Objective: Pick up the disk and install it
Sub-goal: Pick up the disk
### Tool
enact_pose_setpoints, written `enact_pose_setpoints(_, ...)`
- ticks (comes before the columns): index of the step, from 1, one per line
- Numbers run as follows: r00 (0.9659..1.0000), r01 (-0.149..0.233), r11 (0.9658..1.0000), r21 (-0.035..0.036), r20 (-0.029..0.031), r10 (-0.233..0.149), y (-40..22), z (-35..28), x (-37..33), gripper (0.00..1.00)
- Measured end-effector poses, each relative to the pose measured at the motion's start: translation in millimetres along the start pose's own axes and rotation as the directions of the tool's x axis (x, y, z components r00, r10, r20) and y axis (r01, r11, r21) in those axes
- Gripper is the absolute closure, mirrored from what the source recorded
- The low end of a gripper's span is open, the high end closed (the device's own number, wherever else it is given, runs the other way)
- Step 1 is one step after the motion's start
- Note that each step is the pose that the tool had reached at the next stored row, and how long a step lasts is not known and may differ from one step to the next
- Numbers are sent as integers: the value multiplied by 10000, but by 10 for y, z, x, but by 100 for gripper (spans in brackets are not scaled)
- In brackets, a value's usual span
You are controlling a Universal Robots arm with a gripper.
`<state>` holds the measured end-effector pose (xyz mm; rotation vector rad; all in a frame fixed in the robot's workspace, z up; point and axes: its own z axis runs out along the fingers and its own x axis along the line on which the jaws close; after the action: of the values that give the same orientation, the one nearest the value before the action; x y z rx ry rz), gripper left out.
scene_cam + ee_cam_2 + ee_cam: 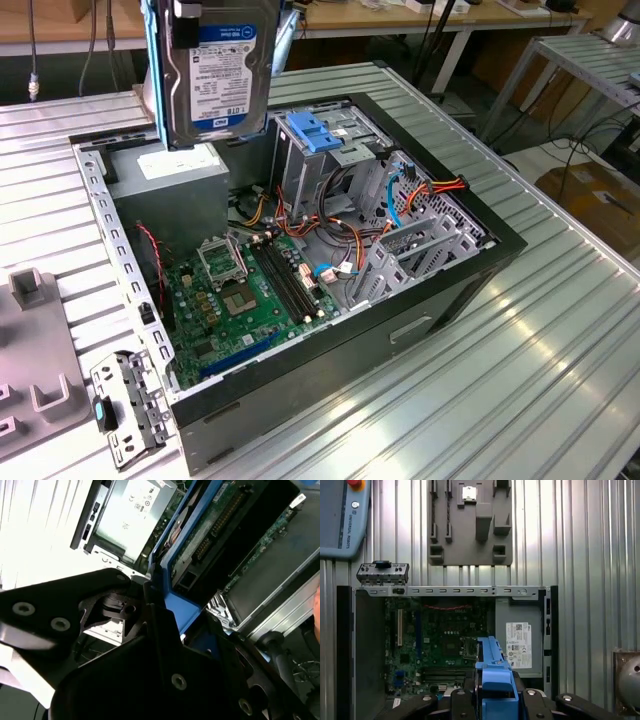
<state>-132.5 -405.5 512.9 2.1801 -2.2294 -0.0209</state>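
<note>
Disk (218, 70) hangs upright in open air, clear above the open computer case (330, 395), over its power-supply end. Gripper (495, 700) jaws closed on the disk's blue carrier rails. One white label, blue band, faces out. One grey power supply (175, 175) below. Case sits on the ribbed bench (520, 380).

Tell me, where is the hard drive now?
In the exterior view, the hard drive hangs upright in the air at upper left, just above the grey power supply in the open computer case.
</note>
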Motion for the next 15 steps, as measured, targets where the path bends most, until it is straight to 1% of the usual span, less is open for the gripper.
enact_pose_setpoints(4, 10000, -2, 10000, -1, -2, 2, -33, 10, 72, 63)
enact_pose_setpoints(11, 10000, -10, 10000, -1, -1, 10, -76, 34, 237, 63)
enact_pose_setpoints(15, 10000, -13, 10000, -1, -1, 13, -93, 42, 312, 63)
